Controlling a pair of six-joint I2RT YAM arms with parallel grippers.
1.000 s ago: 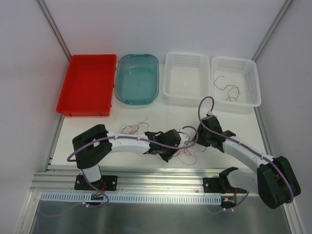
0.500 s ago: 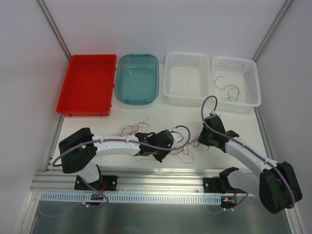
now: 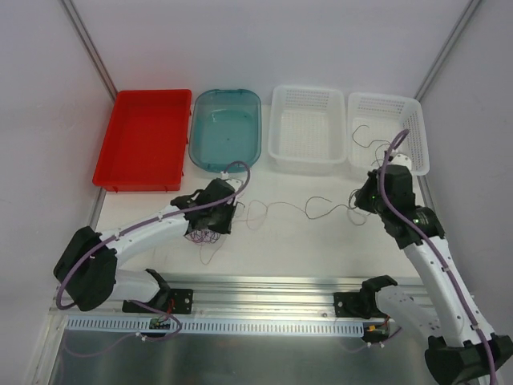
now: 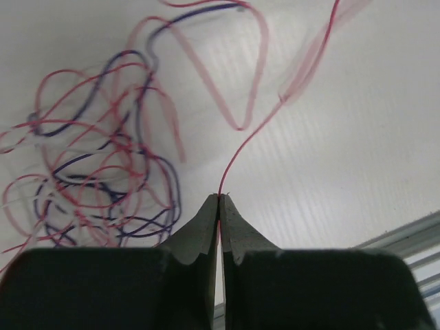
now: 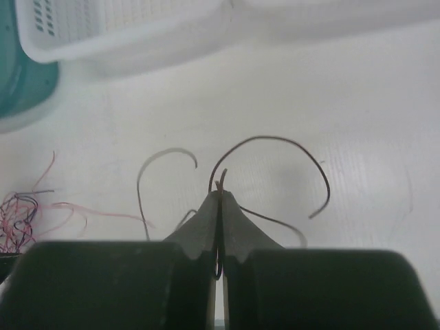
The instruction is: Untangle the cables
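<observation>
The cables are a small clump of red-pink, dark and white strands on the table at the left. It also shows in the left wrist view and at the far left of the right wrist view. My left gripper is right over the clump, and its tip is shut on a thin red strand. My right gripper is far to the right, and its tip is shut on a dark brown strand. That strand lies stretched in loops between the two grippers.
Along the back stand a red tray, a teal tub, a white basket and a second white basket holding a few dark strands. A metal rail runs along the near edge.
The grippers have moved apart. The left one went left and back with the clump. The right one went right and back, drawing the dark brown strand out across the table.
</observation>
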